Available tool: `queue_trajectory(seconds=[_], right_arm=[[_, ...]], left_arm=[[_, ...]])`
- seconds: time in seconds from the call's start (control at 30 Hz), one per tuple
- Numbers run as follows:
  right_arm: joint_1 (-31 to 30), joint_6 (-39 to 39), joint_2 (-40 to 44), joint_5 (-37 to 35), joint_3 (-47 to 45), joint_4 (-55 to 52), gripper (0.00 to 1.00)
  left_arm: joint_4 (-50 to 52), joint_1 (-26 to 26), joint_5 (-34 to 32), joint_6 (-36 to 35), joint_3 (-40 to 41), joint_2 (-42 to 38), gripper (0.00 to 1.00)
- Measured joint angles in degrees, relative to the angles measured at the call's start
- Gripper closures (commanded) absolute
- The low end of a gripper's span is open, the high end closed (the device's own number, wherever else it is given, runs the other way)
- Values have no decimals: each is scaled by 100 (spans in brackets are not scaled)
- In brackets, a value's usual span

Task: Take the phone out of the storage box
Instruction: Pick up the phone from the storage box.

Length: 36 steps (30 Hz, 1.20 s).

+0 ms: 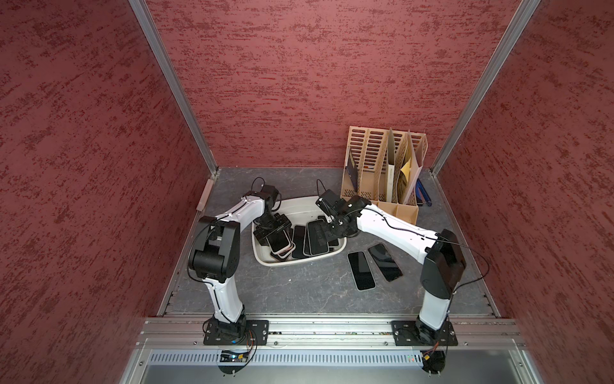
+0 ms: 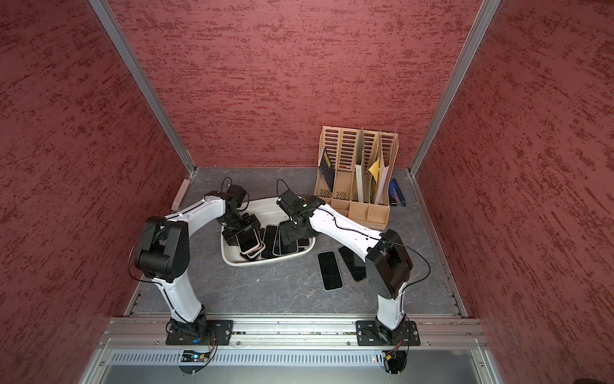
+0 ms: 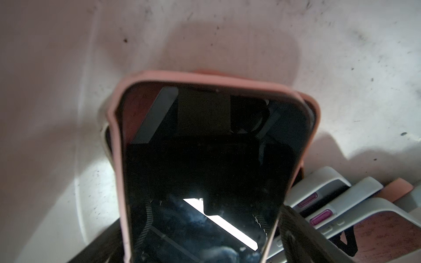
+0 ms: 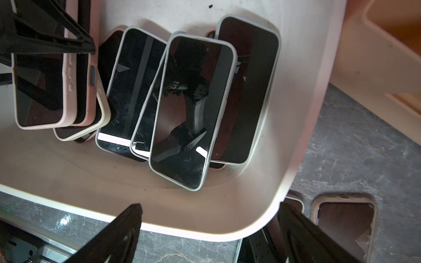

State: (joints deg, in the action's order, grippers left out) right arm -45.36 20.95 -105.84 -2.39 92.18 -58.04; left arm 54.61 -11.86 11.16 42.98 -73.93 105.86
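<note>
Reaching for the next handset: the left gripper (image 1: pixel 271 232) is down in the 9 o'clock end of the box (image 1: pixel 285 263), its jaws spread wide to either side of the pink phone (image 1: pixel 281 245), which lies screen up on top of a small stack there. The left wrist view shows the pink phone (image 3: pixel 205 159) filling the gap, with one finger (image 3: pixel 296 230) right at its long edge. Whether the pads bear on the case yet cannot be told. The right gripper (image 1: pixel 321 234) hovers over the 3 o'clock end of the box, and in its own wrist view the right gripper (image 4: pixel 210 205) is wide apart and holds nothing, with the grey phones (image 4: pixel 189 109) overlapping one another below it. Two loose phones (image 1: pixel 361 271) lie flat on the table (image 1: pixel 299 289) at the box's 4 o'clock, and the organizer (image 1: pixel 382 166) stands at its 1 o'clock. The step in hand looks like the grasp on the pink phone, with the task partly done and most handsets left in the box. The next move seems to call for closing squarely on the phone's long edges, then lifting straight up, clear of the stack and the rim, so that the phones beneath are not dragged along
</note>
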Motion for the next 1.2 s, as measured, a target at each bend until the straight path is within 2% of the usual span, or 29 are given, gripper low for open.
queue_trajectory(seconds=[0.1,0.2,0.4,0.83,1.2], right_arm=[[22,-39,0,-2,-52,7,2],[35,-42,0,-2,-90,13,2],[37,-39,4,-4,-122,15,2],[48,28,199,-105,-122,20,2],[337,411,874,-173,-540,184,2]], left_arm=[[0,15,35,-17,2,2,8],[-52,31,72,-46,46,-11,14],[-302,37,144,-162,162,-79,21],[-579,-212,208,-448,387,-415,23],[-424,-752,518,-734,374,-1248,23]])
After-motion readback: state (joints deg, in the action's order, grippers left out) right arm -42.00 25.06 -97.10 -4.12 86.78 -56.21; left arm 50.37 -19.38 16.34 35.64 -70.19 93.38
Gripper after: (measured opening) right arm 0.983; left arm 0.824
